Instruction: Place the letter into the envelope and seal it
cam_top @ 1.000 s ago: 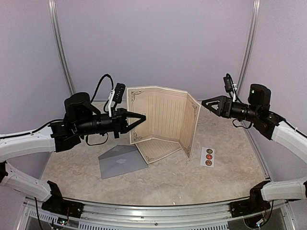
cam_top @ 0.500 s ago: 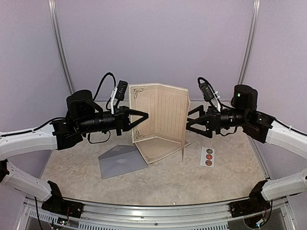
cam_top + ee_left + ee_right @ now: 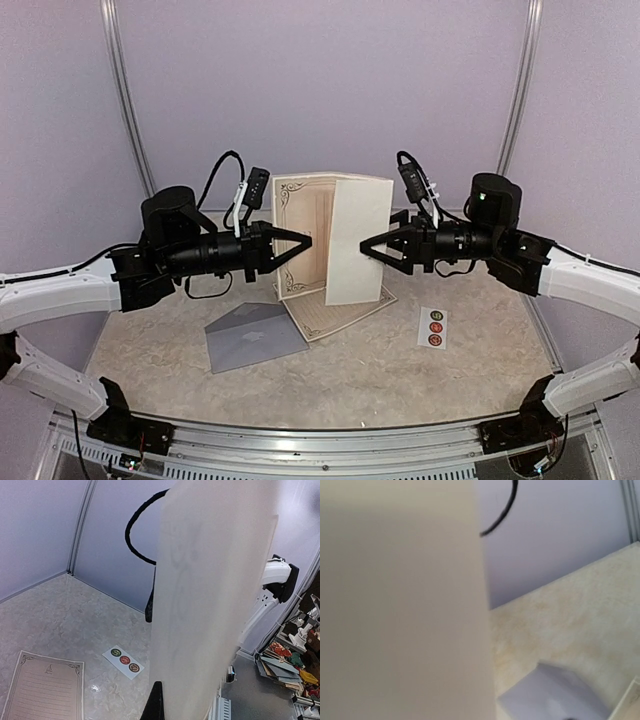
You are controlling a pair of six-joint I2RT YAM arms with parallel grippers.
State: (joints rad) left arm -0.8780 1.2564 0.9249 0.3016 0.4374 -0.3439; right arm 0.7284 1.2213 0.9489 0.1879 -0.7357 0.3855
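Note:
The cream letter [image 3: 350, 240] stands upright at mid-table, its right panel folded over the lined left part, another lined sheet [image 3: 330, 315] lying on the table. My left gripper [image 3: 303, 241] is shut on the letter's left edge. In the left wrist view the sheet [image 3: 215, 595] rises past one dark finger [image 3: 156, 705]. My right gripper [image 3: 365, 246] is open, its tips at the folded panel's outer face. The blank paper [image 3: 400, 605] fills the left of the right wrist view and hides the fingers. The grey-blue envelope [image 3: 255, 335] lies flat to the front left, and shows as well in the right wrist view [image 3: 555, 695].
A white strip with three round stickers [image 3: 434, 327] lies on the table right of the letter, and the left wrist view catches the strip [image 3: 125, 660] too. Purple walls enclose the marbled table [image 3: 350, 380] at the back and sides.
My right gripper swept left from the far right and pushed the letter's right panel over onto the middle. Its jaws have narrowed somewhat. The left gripper stayed in place, holding the letter.

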